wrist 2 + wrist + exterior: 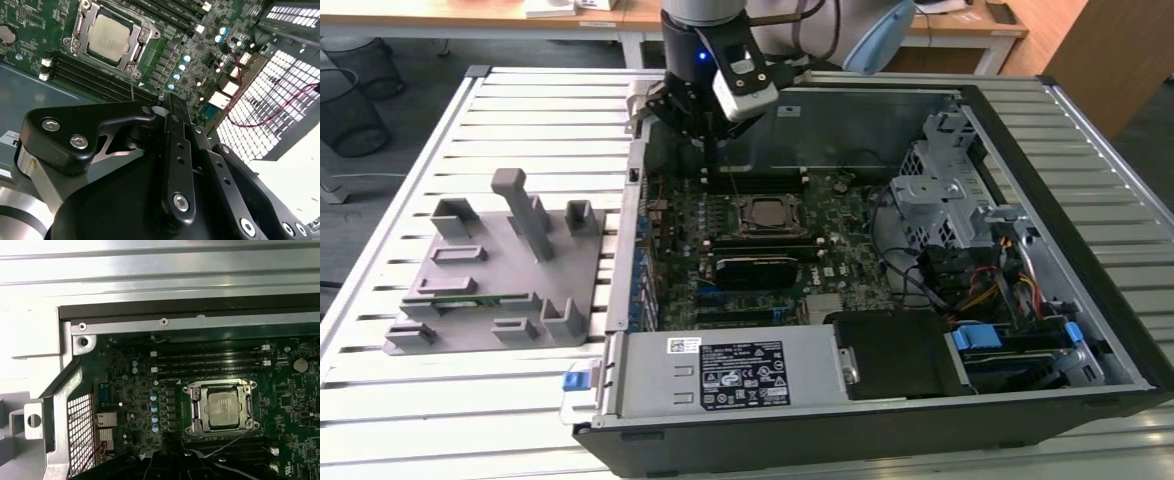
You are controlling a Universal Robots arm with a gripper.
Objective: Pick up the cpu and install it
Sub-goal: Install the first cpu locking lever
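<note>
Cpu (109,38) seated flat in the metal-framed socket (80,25) on the green motherboard (135,390) inside the open computer case (1067,130), hand (700,125) above the case's rear edge, apart from the cpu, gripper shut and empty, grey holder tray (480,300) beside the case on the slatted table (400,400).

Robotics lab: slatted workbench (520,120), opened computer case (1067,330)

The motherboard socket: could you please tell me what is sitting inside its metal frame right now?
The cpu lies inside the socket, its pale metal top plate showing through the frame's opening in both wrist views. Its underside and the contacts beneath are covered. The gripper is above the case's rear part.
</note>
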